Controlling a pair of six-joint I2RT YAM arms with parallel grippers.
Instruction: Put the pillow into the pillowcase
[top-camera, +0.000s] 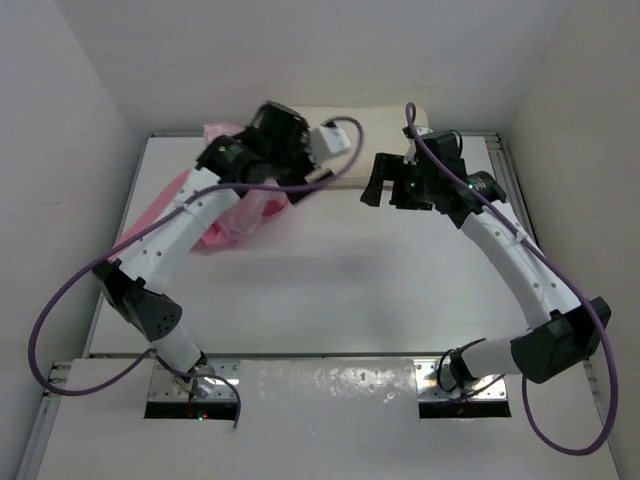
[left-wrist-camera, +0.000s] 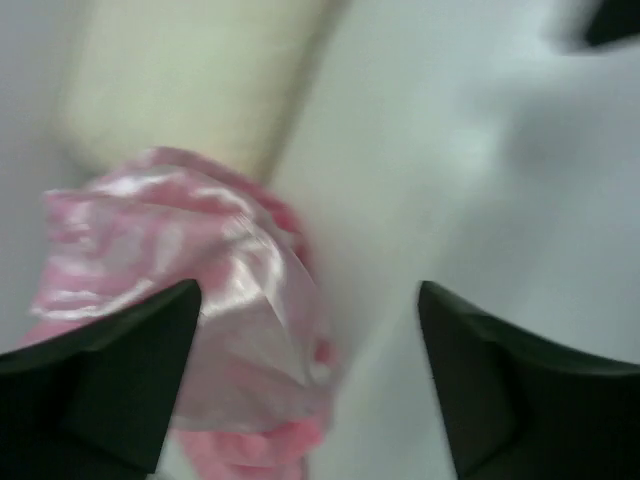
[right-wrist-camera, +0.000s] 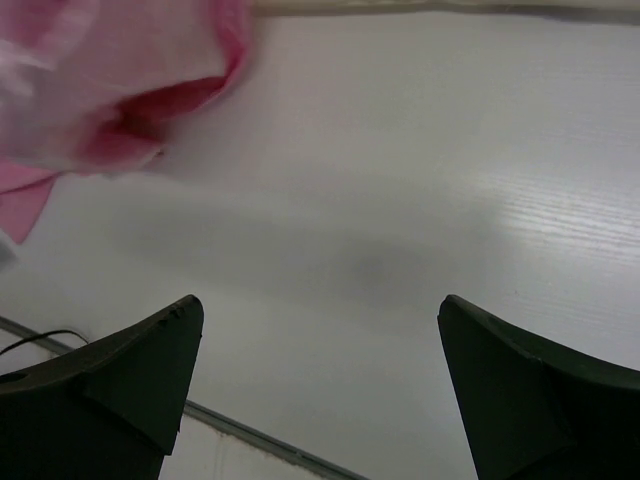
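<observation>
Gleaming pink, the crumpled pillowcase (left-wrist-camera: 200, 290) abuts the cream pillow (left-wrist-camera: 190, 80); left pincer (left-wrist-camera: 308, 300), right pincer (right-wrist-camera: 320, 305) spread.

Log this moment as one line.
left gripper open over pillowcase | right gripper open, empty, above table | pillow mostly uncovered

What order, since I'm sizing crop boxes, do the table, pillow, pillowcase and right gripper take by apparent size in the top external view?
1. table
2. pillowcase and pillow: about alike, both partly hidden by the left arm, so unranked
3. right gripper, smallest
</observation>
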